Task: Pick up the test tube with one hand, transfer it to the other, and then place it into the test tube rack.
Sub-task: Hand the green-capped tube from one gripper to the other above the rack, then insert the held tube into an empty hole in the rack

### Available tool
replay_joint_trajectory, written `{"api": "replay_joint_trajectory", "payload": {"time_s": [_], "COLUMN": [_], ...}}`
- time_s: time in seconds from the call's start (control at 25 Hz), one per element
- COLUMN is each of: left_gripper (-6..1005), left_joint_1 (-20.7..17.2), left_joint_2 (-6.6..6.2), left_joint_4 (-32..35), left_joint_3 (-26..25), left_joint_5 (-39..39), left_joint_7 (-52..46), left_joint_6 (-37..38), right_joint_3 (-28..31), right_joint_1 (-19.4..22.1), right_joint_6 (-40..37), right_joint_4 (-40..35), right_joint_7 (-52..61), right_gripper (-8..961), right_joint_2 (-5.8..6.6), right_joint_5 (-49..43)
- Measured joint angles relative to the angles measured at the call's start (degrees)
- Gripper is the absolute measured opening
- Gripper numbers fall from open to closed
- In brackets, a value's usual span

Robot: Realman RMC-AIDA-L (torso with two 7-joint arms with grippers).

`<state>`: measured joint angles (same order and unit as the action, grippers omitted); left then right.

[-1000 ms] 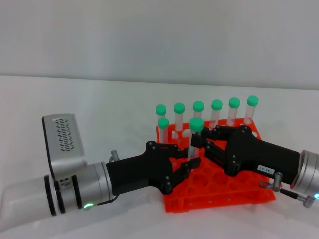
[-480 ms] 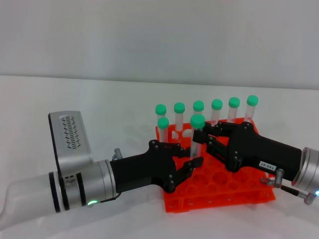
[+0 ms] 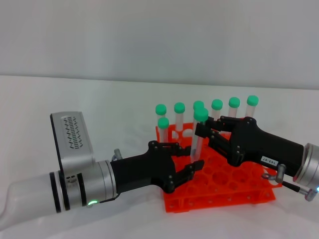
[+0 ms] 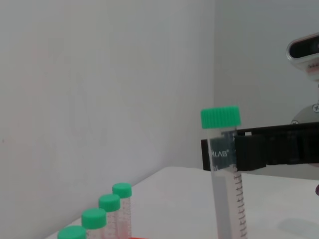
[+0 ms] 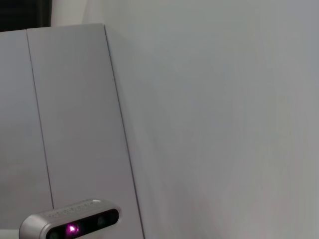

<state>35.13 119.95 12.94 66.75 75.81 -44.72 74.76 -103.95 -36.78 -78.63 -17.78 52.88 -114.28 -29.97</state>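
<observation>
The test tube, clear with a green cap, stands almost upright above the front left part of the orange-red rack. My right gripper, black with a white label, is shut on the tube just under its cap. My left gripper, on the black-banded arm with the green ring light, is open, its fingers spread on either side of the tube's lower end. In the left wrist view the tube shows upright with the right gripper's black fingers clamped below the cap.
Several other green-capped tubes stand in the rack: a back row and one at the left; some show in the left wrist view. The right wrist view shows only a wall and the left wrist camera.
The right gripper has carried the tube slightly up and to the right. The left gripper's fingers have spread off the tube and the left arm has moved a little to the right.
</observation>
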Motion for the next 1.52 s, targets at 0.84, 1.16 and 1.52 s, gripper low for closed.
{"api": "replay_joint_trajectory", "payload": {"time_s": [0.84, 1.16, 1.52], "left_gripper": [777, 772, 768], "left_joint_1": [-5.4, -9.6, -19.3], "left_joint_2": [0.45, 0.44, -0.12], "left_joint_4": [-1.5, -9.1, -9.6], "left_joint_3": [0.0, -0.5, -0.6], "left_joint_5": [-10.5, -24.8, -43.9], "left_joint_7": [6.2, 17.0, 17.7], "left_joint_6": [2.2, 13.7, 13.6], "right_joint_3": [6.2, 7.8, 6.5], "right_joint_1": [1.6, 0.9, -0.5], "right_joint_6": [0.1, 0.1, 6.9], "right_joint_4": [0.0, -1.0, -4.8], "right_joint_7": [-1.5, -4.3, -6.1], "right_gripper": [216, 222, 230], "right_joint_2": [0.58, 0.22, -1.14], "right_joint_5": [-0.1, -0.2, -0.8]}}
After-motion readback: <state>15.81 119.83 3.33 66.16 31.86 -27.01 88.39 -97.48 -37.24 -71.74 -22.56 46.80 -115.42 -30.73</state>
